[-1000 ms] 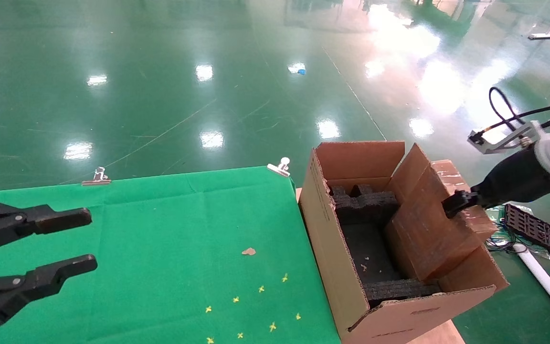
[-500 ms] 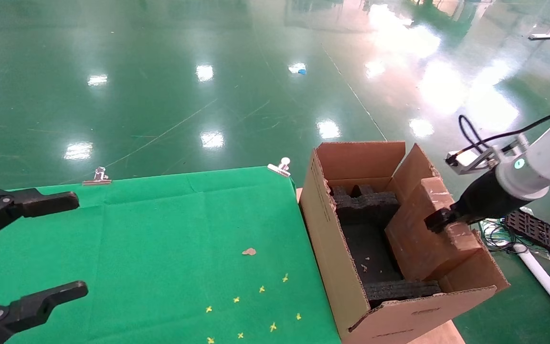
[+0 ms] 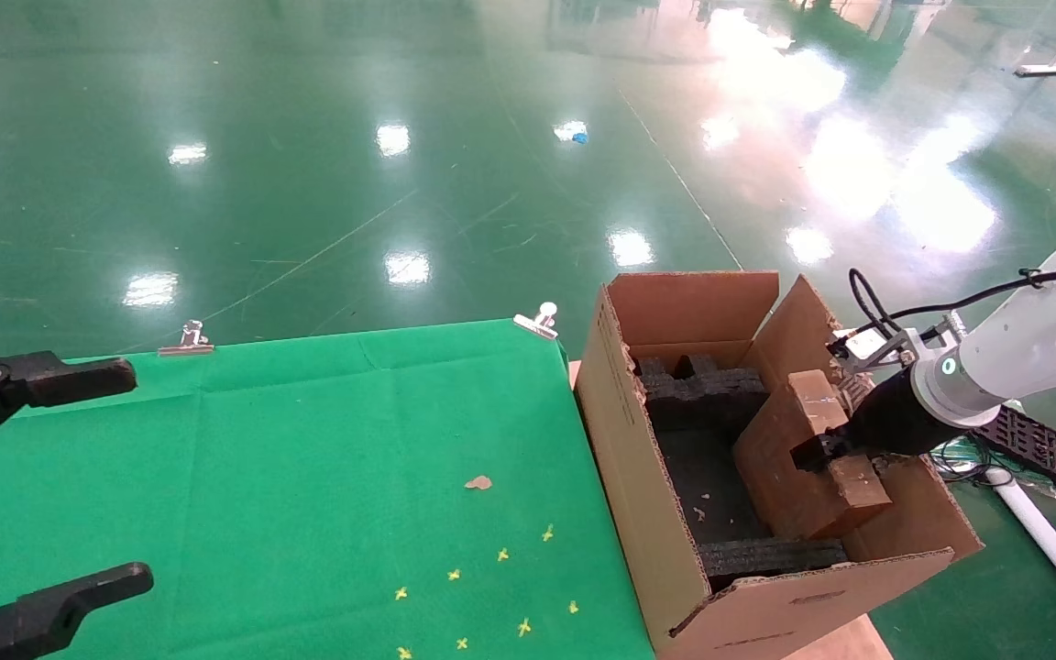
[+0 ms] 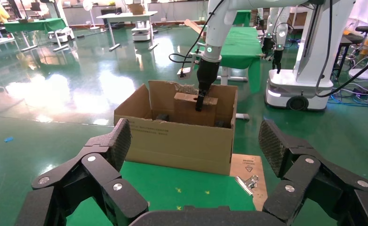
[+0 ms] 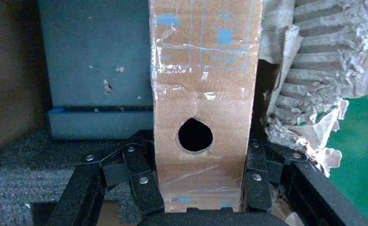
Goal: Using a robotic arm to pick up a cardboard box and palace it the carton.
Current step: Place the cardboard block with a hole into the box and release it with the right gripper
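"Two grippers showed in the head view. What was each doing?"

"The right gripper [image 3: 812, 454] clamped the box [image 3: 798, 458] by its narrow top face and held it tilted, already inside the carton [image 3: 638, 486], against the right-hand flap. Gripping from above probably let the arm [image 3: 1023, 353] lower it between the foam blocks [image 3: 698, 390]. The left gripper [image 3: 51, 477] hung idle over the green table [image 3: 335, 458], fingers wide and holding nothing."

"And the left wrist view?"

"Its own fingers [image 4: 111, 155] were spread far apart, framing the carton [image 4: 177, 141] beyond the table edge. The box [image 4: 194, 108] was down inside it under the arm [image 4: 215, 42], its top below the far rim."

"The right wrist view?"

"The fingers [image 5: 140, 172] pressed either side of the box [image 5: 203, 94], astride the face with the round hole [image 5: 195, 135]. Beside it lay the torn flap [image 5: 309, 94]; foam [image 5: 27, 174] lay opposite. Judging by that, the box had needed to slide down clear of the ragged edge."
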